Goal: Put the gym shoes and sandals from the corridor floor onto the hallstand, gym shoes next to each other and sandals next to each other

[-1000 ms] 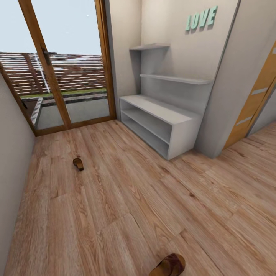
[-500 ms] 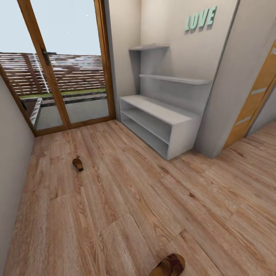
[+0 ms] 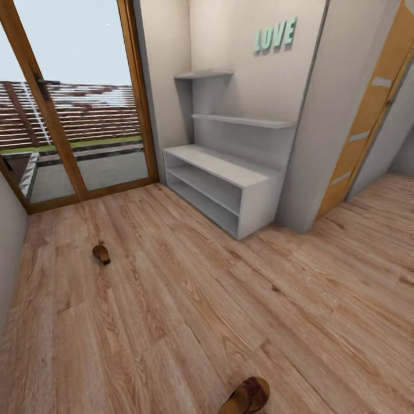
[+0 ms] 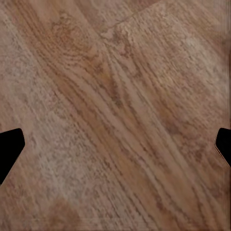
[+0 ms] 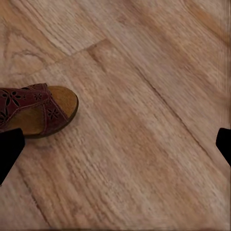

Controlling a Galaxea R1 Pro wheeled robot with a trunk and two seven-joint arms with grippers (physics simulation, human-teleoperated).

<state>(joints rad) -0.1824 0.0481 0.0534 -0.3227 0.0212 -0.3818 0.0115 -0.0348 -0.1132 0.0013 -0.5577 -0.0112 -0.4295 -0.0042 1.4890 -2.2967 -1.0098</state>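
Note:
One brown sandal [image 3: 247,395] lies on the corridor floor [image 3: 190,299] at the near edge of the head view. The other sandal [image 3: 102,253] lies farther off, to the left, near the glass door. The pale grey hallstand [image 3: 224,184] stands against the wall under mint LOVE letters, and its tiers look bare. In the right wrist view, the right gripper [image 5: 115,147] hangs open over the planks, with the strappy sandal [image 5: 38,110] beside one dark fingertip [image 5: 8,150]. The left gripper [image 4: 115,147] is open above bare planks. The gym shoes are out of view.
A wood-framed glass door [image 3: 69,103] closes the corridor's far left end. An orange wooden door [image 3: 368,109] stands right of the hallstand past a wall corner [image 3: 305,172]. A side wall [image 3: 8,230] runs along the left.
The whole head view has shifted: the hallstand and both sandals sit further left in the picture, so the camera turned right. The sandals themselves lie where they were.

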